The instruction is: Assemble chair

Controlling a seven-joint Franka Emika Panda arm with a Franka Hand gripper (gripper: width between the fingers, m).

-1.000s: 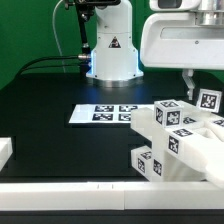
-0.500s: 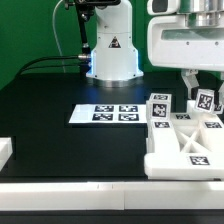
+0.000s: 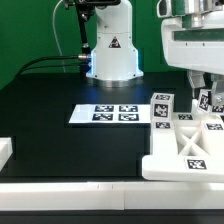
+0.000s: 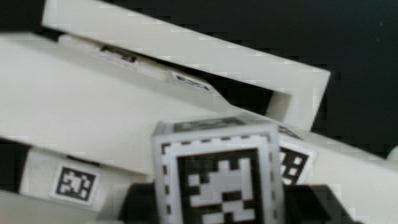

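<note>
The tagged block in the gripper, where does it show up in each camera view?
Exterior view: the tagged block sits at the exterior view's right edge, under the gripper.
Wrist view: it fills the foreground.
Shared landmark: the white chair frame, seen behind the block.

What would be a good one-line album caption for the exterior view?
A robot arm's pincer reaches down to a half-built white chair on a black table, beside the marker board.

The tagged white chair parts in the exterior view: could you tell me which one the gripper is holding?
The small tagged block at the exterior view's far right, up between the gripper fingers. The other tagged block stands free, left of it, on the X-braced panel.
</note>
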